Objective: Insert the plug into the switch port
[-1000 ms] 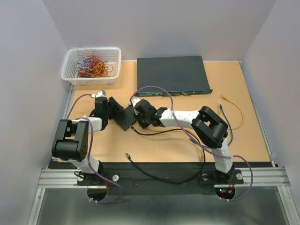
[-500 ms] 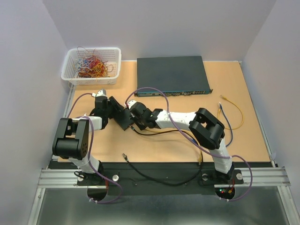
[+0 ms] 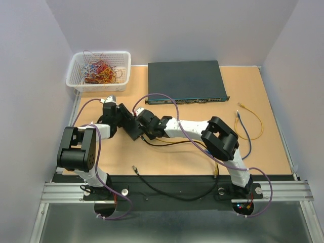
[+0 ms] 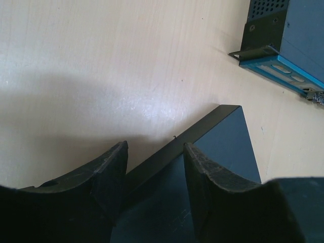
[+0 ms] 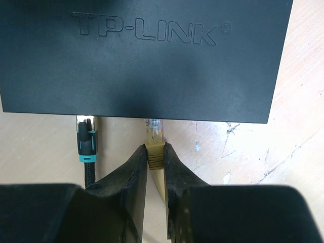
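Pinching the yellow plug (image 5: 154, 126) by its boot, the right hand (image 5: 154, 150) holds the clear tip against the switch (image 5: 147, 66) at its port edge, just beside a seated black cable (image 5: 85, 144). The left hand (image 4: 154, 152) has half-spread fingers (image 4: 109, 172) straddling the switch's rim; whether they clamp it I cannot tell.

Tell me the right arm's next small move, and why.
Probably push the yellow plug straight forward. The right gripper pinches it with its tip at the port face of the switch, beside the black plug already seated, not visibly in; the left gripper straddles the switch's edge.
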Action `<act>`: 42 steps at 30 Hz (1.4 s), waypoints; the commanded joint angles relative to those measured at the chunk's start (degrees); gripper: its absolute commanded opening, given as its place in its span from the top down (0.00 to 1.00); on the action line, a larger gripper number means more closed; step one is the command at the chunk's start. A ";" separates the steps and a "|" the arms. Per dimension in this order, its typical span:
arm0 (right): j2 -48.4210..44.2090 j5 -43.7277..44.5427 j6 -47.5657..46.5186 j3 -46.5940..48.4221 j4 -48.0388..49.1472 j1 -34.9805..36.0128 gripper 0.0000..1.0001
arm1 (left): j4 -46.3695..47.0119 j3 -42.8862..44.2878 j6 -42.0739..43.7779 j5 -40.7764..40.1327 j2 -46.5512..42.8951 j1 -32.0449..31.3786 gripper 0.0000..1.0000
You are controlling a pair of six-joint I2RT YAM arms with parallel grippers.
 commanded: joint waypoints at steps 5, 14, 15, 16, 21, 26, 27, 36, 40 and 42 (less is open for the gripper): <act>4.10 4.65 -0.26 4.39 -3.76 0.45 1.00 | -4.37 4.02 3.00 -0.50 0.36 -1.99 0.43; 6.13 6.68 1.06 8.26 -6.92 -0.34 1.00 | -6.66 4.81 2.82 -0.24 0.09 -5.78 0.43; 6.22 6.85 1.23 8.26 -7.01 -0.43 1.00 | -6.66 4.72 2.74 -0.15 0.62 -5.87 0.43; 6.30 7.03 1.32 8.35 -7.19 -0.52 1.00 | -6.57 4.81 2.65 -0.07 0.89 -6.21 0.43; 5.60 7.55 1.85 7.65 -7.72 -1.31 1.00 | -6.40 3.67 1.77 1.69 1.51 -7.27 0.43; 4.64 7.82 1.67 6.59 -7.72 -1.75 1.00 | -5.87 1.65 -0.07 2.13 0.10 -10.34 0.43; 4.46 7.82 1.58 6.50 -7.72 -1.75 1.00 | -5.35 1.21 -0.51 2.13 -0.51 -11.04 0.43; 3.23 7.12 -1.22 6.06 -7.63 -1.75 0.99 | -0.95 -2.92 -2.36 2.83 0.01 -15.44 0.43; 0.95 5.72 -5.95 4.40 -6.06 -1.75 1.00 | 2.91 -5.11 -1.66 5.55 0.54 -16.41 0.43; -1.77 5.27 -8.86 2.03 -3.86 -1.75 1.00 | 3.80 -5.73 -1.31 6.09 0.54 -16.50 0.43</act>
